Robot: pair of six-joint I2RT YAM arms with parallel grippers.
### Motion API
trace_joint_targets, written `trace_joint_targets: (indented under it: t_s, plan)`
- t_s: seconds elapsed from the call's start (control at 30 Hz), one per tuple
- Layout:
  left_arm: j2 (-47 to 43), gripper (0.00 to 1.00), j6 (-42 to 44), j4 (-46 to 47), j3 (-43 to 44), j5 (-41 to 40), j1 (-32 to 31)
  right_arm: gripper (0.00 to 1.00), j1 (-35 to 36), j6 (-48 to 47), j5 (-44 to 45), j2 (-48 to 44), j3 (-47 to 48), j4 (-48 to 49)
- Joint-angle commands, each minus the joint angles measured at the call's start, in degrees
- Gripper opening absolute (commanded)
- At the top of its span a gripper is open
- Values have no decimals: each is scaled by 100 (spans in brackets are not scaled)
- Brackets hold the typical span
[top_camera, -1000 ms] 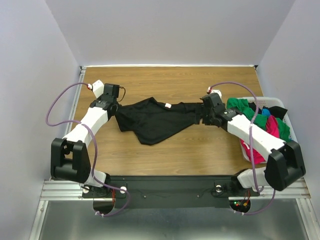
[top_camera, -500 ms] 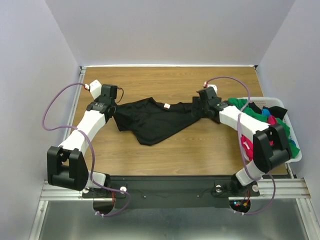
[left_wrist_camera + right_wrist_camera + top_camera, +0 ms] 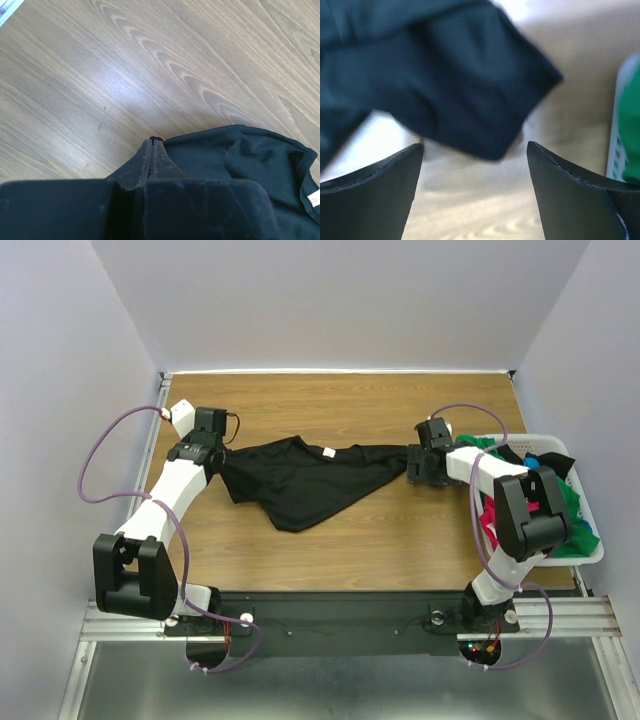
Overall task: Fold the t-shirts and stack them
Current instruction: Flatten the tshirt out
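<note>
Top view: the black t-shirt (image 3: 300, 480) lies spread across the middle of the wooden counter (image 3: 340, 400), with bare wood on every side and open room toward the far edge. My left jaws clench its left corner. My right jaws stand released at its right sleeve, just beside the white basket (image 3: 590, 550) holding a green shirt (image 3: 577, 510) and a pink shirt (image 3: 490, 527).

Left wrist: my pads (image 3: 142, 165) press together, the hem at their tip and wood grain beyond.

Right wrist: blurred. The sleeve (image 3: 470, 75) lies ahead of my parted fingers (image 3: 370, 195).
</note>
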Motion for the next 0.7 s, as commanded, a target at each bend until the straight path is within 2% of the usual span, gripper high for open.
trace_joint_targets:
  t_s: [0.0, 0.17, 0.27, 0.3, 0.33, 0.5, 0.67]
  plan:
    - [-72, 0, 104, 101, 267, -129, 46, 88, -101, -276, -136, 230, 385, 158]
    - [24, 0, 130, 146, 303, -68, 64, 78, -101, -408, -461, 354, 447, 237]
    - [86, 0, 156, 154, 373, -85, 82, 37, -101, -426, -523, 363, 474, 237]
    - [103, 0, 157, 146, 451, -76, 90, 7, -101, -426, -549, 319, 474, 237]
    - [130, 0, 191, 102, 530, -76, 117, 1, -101, -408, -584, 180, 491, 228]
    - [130, 0, 236, -337, 1644, -129, 134, 0, -101, -426, -304, -830, 754, 53]
    - [-659, 0, 350, -566, 2630, 20, 134, 0, -101, -417, -32, -2252, 1570, -281]
